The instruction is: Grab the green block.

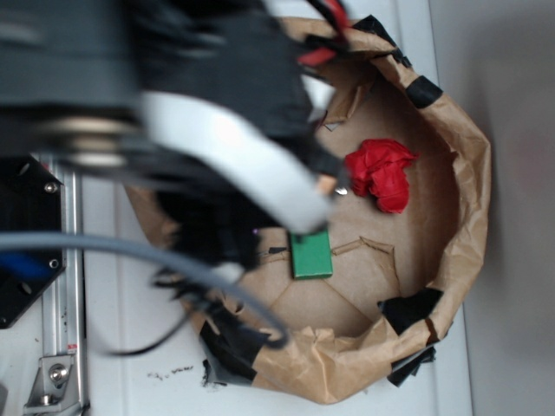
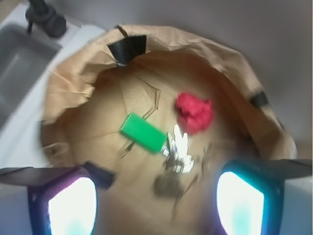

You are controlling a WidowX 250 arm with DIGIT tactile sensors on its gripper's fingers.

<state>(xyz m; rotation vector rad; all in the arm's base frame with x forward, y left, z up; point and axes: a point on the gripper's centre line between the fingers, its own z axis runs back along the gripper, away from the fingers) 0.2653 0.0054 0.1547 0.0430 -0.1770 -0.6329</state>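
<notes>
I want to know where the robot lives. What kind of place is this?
Probably a robot test bench in a lab, not a home. A brown paper bin patched with black tape sits on a white table. Inside lie a flat green block, a red crumpled lump and shiny keys.

The block (image 2: 143, 132) lies inside the paper basin (image 2: 68, 88), left of the keys (image 2: 178, 147). The crumpled lump (image 2: 194, 112) sits farther right, and the gripper (image 2: 156, 205) hangs nearest.

Bright diffuse light, heavy motion blur
</notes>
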